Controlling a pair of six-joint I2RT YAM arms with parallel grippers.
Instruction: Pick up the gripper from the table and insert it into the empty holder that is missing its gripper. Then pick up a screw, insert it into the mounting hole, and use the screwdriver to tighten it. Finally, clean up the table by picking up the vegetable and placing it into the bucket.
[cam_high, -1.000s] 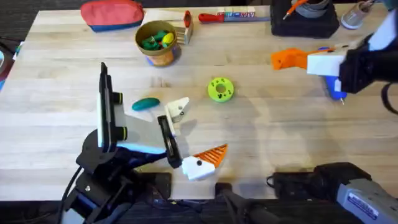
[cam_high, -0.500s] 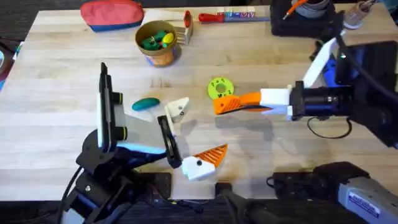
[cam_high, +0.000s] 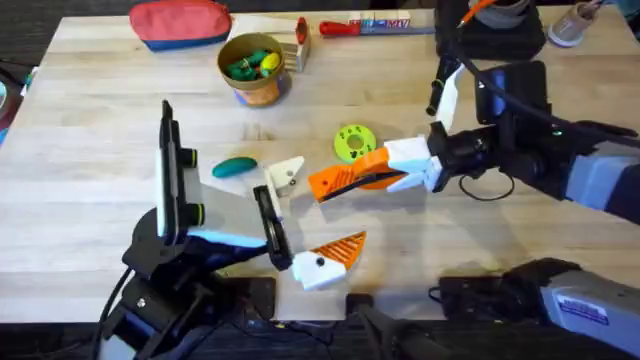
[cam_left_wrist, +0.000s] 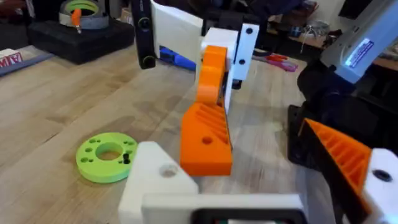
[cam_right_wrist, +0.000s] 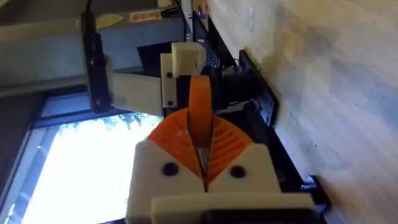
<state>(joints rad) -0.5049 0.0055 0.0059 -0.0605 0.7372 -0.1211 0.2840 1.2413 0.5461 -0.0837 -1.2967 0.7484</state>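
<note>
Overhead: right gripper (cam_high: 330, 183), pads pressed together on the loose orange gripper (cam_high: 322, 184), long axis pointing at the empty holder (cam_high: 287, 172), just beside. Left gripper (cam_high: 310, 262) nearer the holder; jaw state cannot be told. Vegetable (cam_high: 235, 167) on table (cam_high: 90, 120); bucket (cam_high: 252, 66) holds green and yellow pieces.

Left wrist: holder (cam_left_wrist: 155, 177) beside the orange piece (cam_left_wrist: 206, 140).

Right wrist: closed pads (cam_right_wrist: 198, 144) clamp the piece (cam_right_wrist: 200, 112).

Dark floor (cam_high: 30, 25), bright window (cam_right_wrist: 81, 168), perhaps daylight

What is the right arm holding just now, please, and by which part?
The right gripper is shut on the loose orange ribbed wedge, pinching it by one end; the ribbed body juts out free.
</note>
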